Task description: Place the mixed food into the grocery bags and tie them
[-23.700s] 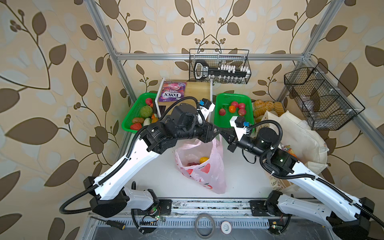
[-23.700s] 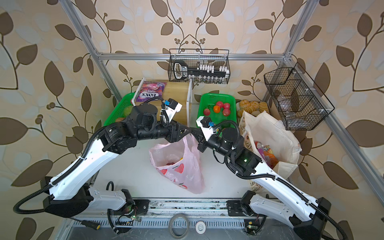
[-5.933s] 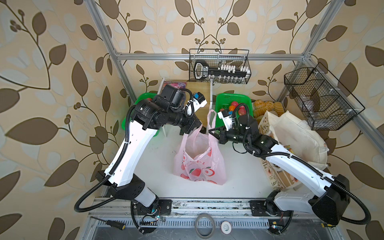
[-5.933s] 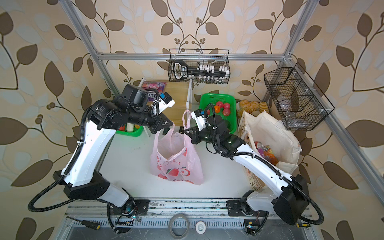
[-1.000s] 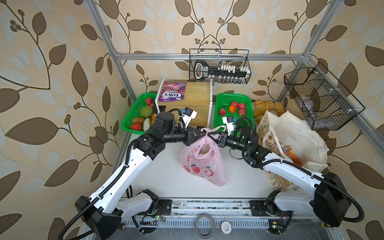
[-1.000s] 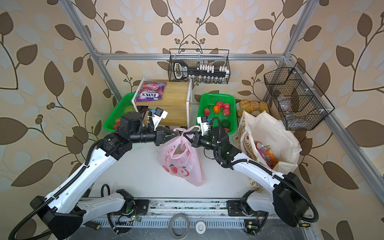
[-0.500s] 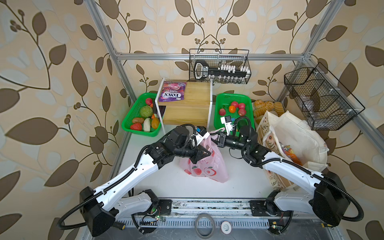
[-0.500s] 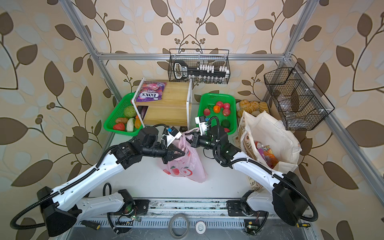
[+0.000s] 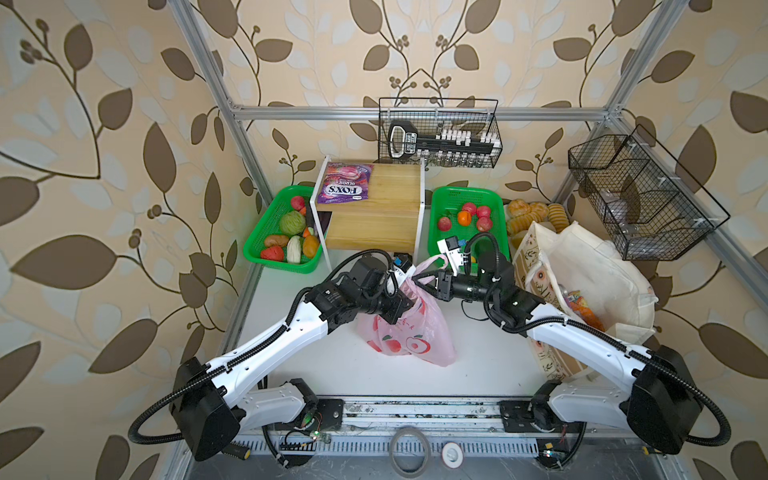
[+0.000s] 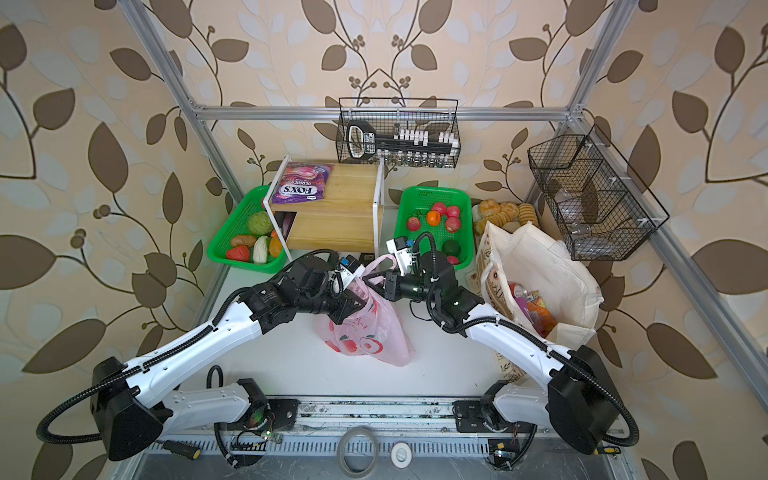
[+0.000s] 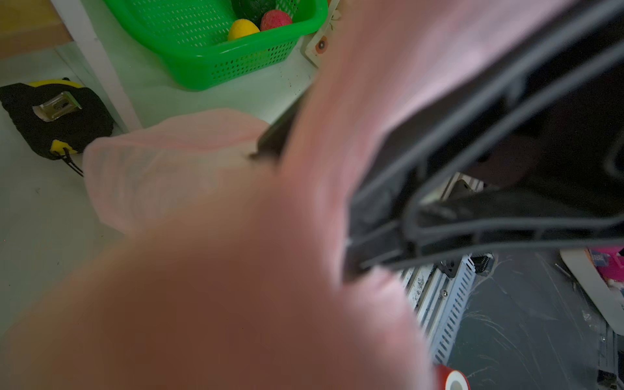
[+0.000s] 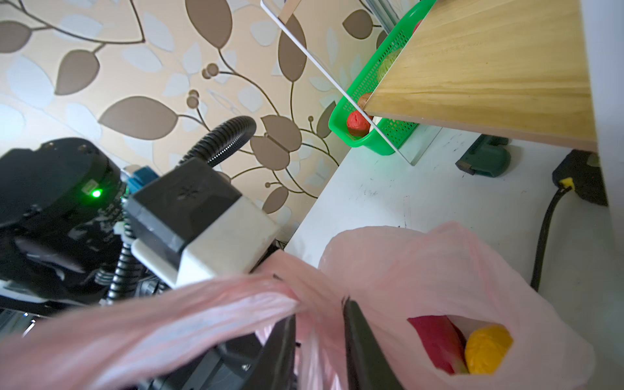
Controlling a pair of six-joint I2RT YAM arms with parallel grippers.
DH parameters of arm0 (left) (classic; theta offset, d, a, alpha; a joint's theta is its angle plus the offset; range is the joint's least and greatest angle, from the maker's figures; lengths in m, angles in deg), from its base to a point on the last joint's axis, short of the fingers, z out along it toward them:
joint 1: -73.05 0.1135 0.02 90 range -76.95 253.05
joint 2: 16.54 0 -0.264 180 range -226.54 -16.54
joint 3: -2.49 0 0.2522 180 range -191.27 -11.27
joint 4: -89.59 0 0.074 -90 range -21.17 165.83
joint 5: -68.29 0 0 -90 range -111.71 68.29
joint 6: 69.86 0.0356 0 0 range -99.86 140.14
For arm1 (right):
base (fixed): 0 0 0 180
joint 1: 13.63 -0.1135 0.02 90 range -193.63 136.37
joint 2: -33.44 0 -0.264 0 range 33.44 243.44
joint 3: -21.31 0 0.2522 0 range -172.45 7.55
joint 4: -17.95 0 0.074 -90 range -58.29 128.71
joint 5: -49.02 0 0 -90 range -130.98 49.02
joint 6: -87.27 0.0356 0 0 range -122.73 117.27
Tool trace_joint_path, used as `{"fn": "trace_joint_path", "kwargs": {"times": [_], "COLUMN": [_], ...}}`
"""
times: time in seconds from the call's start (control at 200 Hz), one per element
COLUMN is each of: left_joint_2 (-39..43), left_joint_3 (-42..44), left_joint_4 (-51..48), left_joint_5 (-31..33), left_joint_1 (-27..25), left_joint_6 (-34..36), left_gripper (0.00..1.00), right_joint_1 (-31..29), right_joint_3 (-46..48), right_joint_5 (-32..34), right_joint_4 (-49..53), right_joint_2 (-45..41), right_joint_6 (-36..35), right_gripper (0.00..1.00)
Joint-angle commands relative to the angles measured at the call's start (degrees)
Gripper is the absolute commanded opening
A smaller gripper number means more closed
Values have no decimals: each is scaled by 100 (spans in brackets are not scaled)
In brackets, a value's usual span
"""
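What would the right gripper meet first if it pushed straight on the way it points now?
The pink bag: its film lies between the open jaws of the right gripper. Beyond it, probably the left gripper, though depth there is unclear.

The translucent pink plastic bag [image 9: 409,338], printed with red fruit, slumps in the middle of the table, with its loop handle [image 9: 434,262] stretched toward 12 o'clock. Inside its open mouth a pink-red fruit [image 12: 435,341] and a yellow fruit [image 12: 486,347] lie touching. At its 3 o'clock the cream canvas tote [image 9: 590,270] stands open, holding an orange packet [image 10: 540,318] beside a magenta packet [image 10: 520,306].
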Motion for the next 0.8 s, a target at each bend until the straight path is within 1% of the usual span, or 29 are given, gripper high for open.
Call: {"fn": "trace_joint_path", "kwargs": {"times": [0.0, 0.105, 0.24, 0.415, 0.535, 0.64, 0.745, 0.795], "left_joint_2": [111, 98, 123, 180, 151, 126, 100, 85], "left_joint_3": [22, 18, 17, 82, 84, 45, 26, 10], "left_joint_4": [191, 208, 239, 283, 299, 236, 120, 27], "left_joint_5": [-11, -32, -17, -47, -272, -380, -372, -336], "left_joint_1": [-55, -60, -61, -60, -60, -60, -60, -60], "left_joint_6": [84, 61, 56, 86, 165, 271, 400, 460], "left_gripper": [2, 2, 2, 3, 6, 8, 10, 11], "right_joint_1": [73, 94, 160, 175, 140, 107, 70, 56], "right_joint_3": [-162, -186, -193, -201, -280, -404, -517, -552], "right_joint_5": [-345, -459, -530, -748, -693, -633, -577, -500], "right_joint_4": [99, 181, 345, 370, 410, 417, 447, 493], "right_joint_2": [-84, -58, -57, -60, 90, 269, 373, 394], "right_joint_6": [-104, -182, -254, -326, -408, -422, -504, -541], "right_gripper": [33, 41, 45, 55, 57, 57, 48, 41]}}
